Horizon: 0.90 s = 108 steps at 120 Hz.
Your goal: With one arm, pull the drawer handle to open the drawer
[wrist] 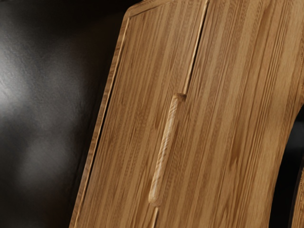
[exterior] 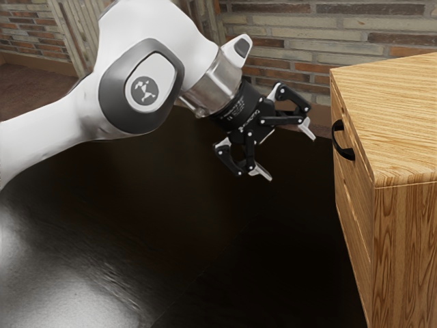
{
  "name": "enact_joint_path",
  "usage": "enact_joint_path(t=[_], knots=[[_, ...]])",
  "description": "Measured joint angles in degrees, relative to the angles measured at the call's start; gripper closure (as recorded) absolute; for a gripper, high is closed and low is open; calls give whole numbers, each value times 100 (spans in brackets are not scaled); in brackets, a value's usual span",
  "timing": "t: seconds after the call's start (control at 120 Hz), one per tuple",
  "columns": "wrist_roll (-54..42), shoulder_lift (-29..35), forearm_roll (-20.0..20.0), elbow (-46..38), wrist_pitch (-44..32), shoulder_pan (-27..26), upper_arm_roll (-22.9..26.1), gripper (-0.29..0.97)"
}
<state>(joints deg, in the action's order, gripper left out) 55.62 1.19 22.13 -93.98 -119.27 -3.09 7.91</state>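
A light wooden cabinet (exterior: pixel 396 178) stands at the exterior view's right, its front facing the arm. A black loop handle (exterior: pixel 343 140) sticks out from the upper drawer front (exterior: pixel 349 164), which sits flush with the cabinet. My gripper (exterior: pixel 287 154) hovers above the dark table, a short way to the left of the handle and about level with it. It is open, fingers spread wide with nothing between them and touching nothing. In the wrist view the cabinet front (wrist: pixel 223 118) is close ahead, with a long rounded handle bar (wrist: pixel 164 147) lying along a drawer seam.
The dark glossy table (exterior: pixel 171 260) stretches under the arm and to the cabinet's foot. A brick wall (exterior: pixel 307 34) runs behind. The arm's large white link (exterior: pixel 102 102) takes up the exterior view's upper left.
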Motion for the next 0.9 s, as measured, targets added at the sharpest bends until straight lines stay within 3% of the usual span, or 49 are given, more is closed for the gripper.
enact_joint_path(t=[0.467, 0.767, 0.9], knots=[[-246, -354, 143, -23, -862, 136, -4, 0], [-431, -433, 388, -44, -1211, -376, -21, 0], [-476, -415, 448, -124, -1263, -349, -41, 0]])
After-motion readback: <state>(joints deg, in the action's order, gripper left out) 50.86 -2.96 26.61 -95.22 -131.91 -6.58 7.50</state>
